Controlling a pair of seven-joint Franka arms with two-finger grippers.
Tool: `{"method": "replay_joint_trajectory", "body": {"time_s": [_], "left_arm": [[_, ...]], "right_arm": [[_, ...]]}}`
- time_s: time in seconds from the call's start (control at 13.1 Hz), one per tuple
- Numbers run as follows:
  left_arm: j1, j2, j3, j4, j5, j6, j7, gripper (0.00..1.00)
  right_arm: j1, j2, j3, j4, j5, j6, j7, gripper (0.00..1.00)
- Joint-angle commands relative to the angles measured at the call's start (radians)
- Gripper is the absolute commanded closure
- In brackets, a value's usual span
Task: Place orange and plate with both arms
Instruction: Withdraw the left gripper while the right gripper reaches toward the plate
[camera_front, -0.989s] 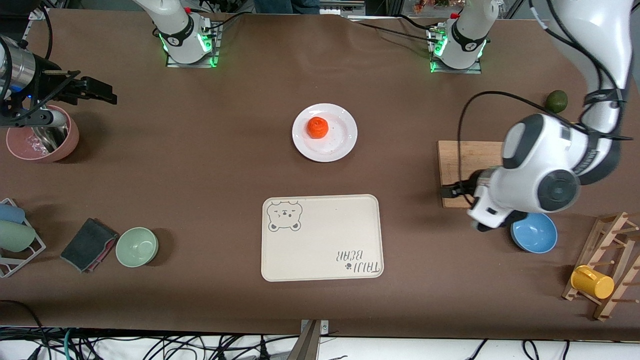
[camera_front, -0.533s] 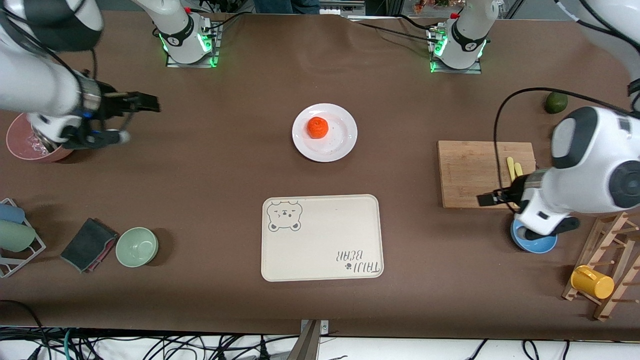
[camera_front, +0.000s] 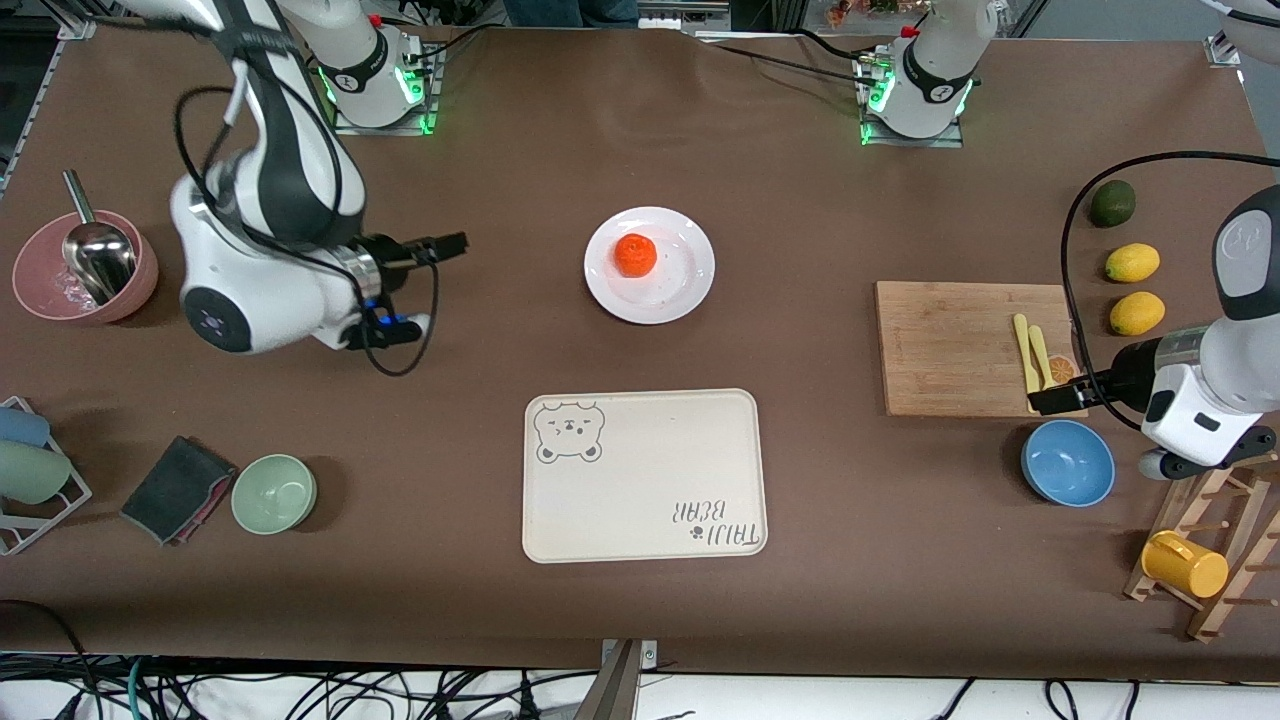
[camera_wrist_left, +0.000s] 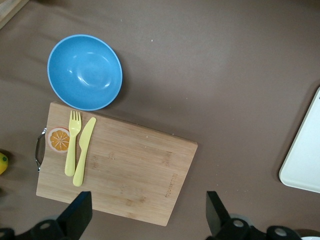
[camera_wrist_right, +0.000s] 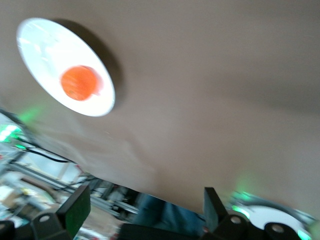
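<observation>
**Both grippers released, orange on plate**

Orange (camera_front: 634, 254) sat on the plate (camera_front: 690, 262), mid-bench. Right gripper (camera_front: 452, 242) hung spread and empty over bare bench toward the right arm's end. Left gripper (camera_front: 1045, 400) hung spread and empty over the cutting board (camera_front: 950, 345).

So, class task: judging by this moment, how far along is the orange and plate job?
Barely begun. Done: nothing; the orange sits on the plate, farther from the camera than the empty bear tray. In hand: nothing; the right hand is open above bare table beside the plate, the left hand open over the cutting board. Left: grasping and placing both.
</observation>
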Motion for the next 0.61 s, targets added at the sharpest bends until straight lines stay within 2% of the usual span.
{"method": "replay_joint_trajectory", "body": {"time_s": [0.0,0.15,0.23,0.3,0.53], "left_arm": [[0.037,-0.036,-0.023,-0.010,-0.032,-0.029,0.034,0.00],[0.043,-0.051,-0.018,-0.014,-0.040,-0.043,0.042,0.00],[0.024,-0.085,0.004,-0.024,-0.043,-0.048,0.059,0.00],[-0.031,-0.114,0.067,-0.057,-0.048,-0.042,0.071,0.00],[-0.201,-0.230,0.308,-0.154,-0.156,-0.041,0.200,0.00]], "right_arm": [[0.031,0.015,0.028,-0.083,0.108,0.158,-0.053,0.00],[0.034,0.019,0.071,-0.172,0.197,0.318,-0.133,0.00],[0.044,0.034,0.087,-0.194,0.215,0.380,-0.149,0.00],[0.044,0.059,0.101,-0.203,0.225,0.433,-0.184,0.00],[0.044,0.132,0.198,-0.258,0.377,0.674,-0.329,0.00]]}}
